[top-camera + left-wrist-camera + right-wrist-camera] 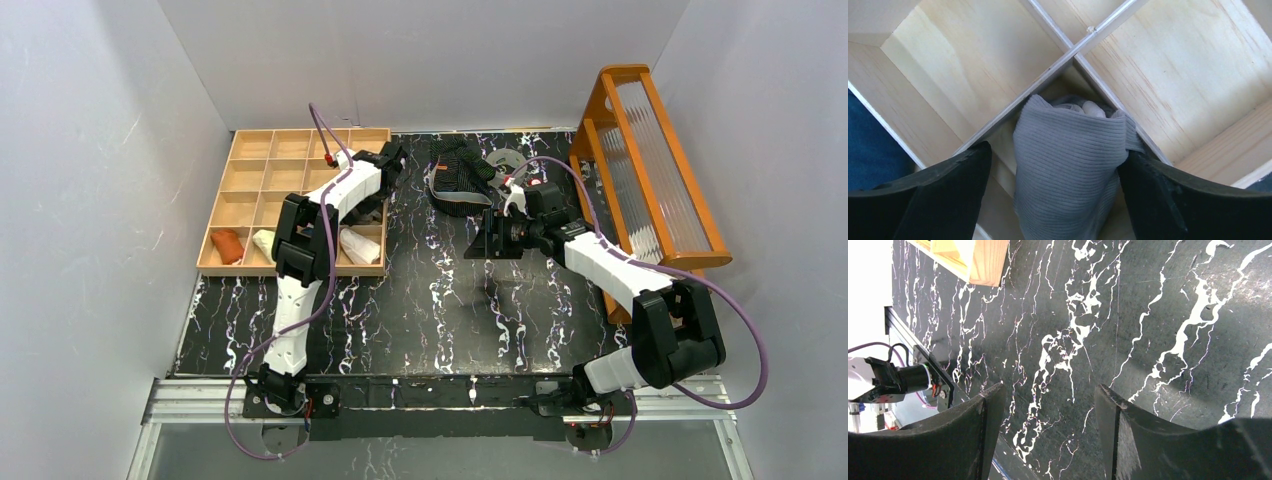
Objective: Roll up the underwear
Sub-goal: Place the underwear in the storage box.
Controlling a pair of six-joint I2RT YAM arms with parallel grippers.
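A grey ribbed underwear (1068,165), bunched into a roll, stands in a compartment of the wooden tray (973,65) against the crossing dividers. My left gripper (1055,152) straddles it with the jaws open; the left finger is clear of the cloth and the right finger is close against it. From above, the left gripper (385,165) hangs over the tray's right column. A black striped underwear (458,175) lies spread at the back of the table. My right gripper (487,240) hovers in front of it, open and empty (1049,390) over bare marble.
The tray (250,170) has several compartments; a red-brown roll (227,245), a cream roll (263,243) and a white roll (358,243) sit in its front row. An orange rack (650,160) stands at the right. A clear tape ring (505,160) lies near the black garment.
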